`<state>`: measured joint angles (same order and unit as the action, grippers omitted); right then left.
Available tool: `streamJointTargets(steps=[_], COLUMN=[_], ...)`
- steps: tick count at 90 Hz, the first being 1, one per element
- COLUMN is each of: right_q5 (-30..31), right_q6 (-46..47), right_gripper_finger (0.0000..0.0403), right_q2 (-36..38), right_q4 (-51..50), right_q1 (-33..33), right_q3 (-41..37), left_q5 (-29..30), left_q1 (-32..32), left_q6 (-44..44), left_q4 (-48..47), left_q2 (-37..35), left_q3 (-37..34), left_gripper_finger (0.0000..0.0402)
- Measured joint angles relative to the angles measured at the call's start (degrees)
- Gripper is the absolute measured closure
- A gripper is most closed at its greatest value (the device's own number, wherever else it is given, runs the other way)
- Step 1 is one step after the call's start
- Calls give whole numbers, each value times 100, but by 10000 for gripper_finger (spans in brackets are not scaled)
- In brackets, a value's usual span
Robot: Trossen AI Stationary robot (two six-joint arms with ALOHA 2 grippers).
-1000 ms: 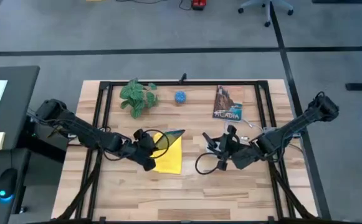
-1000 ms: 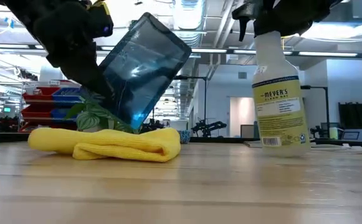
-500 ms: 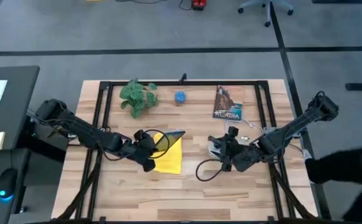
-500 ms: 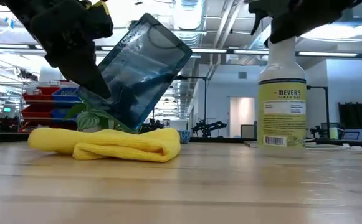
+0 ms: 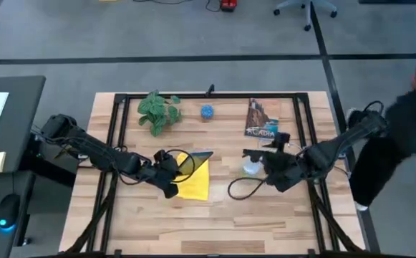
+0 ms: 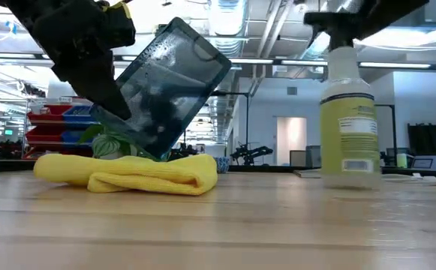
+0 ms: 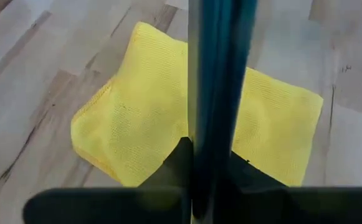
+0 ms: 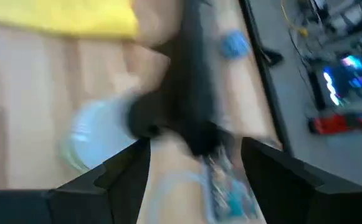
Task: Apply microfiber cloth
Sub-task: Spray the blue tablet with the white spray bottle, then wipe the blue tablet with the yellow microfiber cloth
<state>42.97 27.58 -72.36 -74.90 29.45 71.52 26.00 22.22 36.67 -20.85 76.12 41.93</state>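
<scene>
Spray bottle (image 6: 348, 124) carried further right by the right hand (image 5: 266, 159) since the earlier frames; tablet and cloth unmoved.

Left to right: the left hand (image 5: 170, 170) is seen clamped on the lower edge of the dark tablet (image 6: 163, 88), which is held tilted, its lower corner just above the microfiber cloth (image 6: 127, 172). The cloth is found folded and bunched on the wooden surface (image 6: 278, 225), left of centre, partly under the tablet in the high view. In the left wrist view the tablet is seen edge-on, with the cloth (image 7: 131, 130) spread beneath it. A small leafy plant (image 5: 157, 112), a blue ball (image 5: 207, 112) and a book (image 5: 261, 119) are noted along the far side. The right hand is open at the spray bottle's head, right of centre. A person in dark clothing (image 5: 397, 136) is visible at the right edge.
</scene>
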Motion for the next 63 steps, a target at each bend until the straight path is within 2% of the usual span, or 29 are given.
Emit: streamJointTargets(steps=[11, 30, 39, 53, 63], right_q5=[41, 73, 109, 82, -449], right_q6=[281, 217, -225, -1581, -2419], right_gripper_finger=[166, 180, 186, 194, 198], right_q2=[0, 0, -14, -391, -921], right_q4=[-738, -424, 534, 2680, 3969], right_q1=[-12, -35, -35, -69, -315], right_q3=[643, 1225, 1234, 1236, 1238], left_q5=[-116, -259, -718, -1288, -1478], left_q1=[0, -7, -120, -345, -500], left_q6=[0, 32, 448, 744, 830], left_q4=[-104, -133, -231, -615, -946], left_q2=[0, 0, 0, -4, -21], left_q3=[0, 0, 2, 15, 35], left_gripper_finger=[395, 395, 395, 395, 395])
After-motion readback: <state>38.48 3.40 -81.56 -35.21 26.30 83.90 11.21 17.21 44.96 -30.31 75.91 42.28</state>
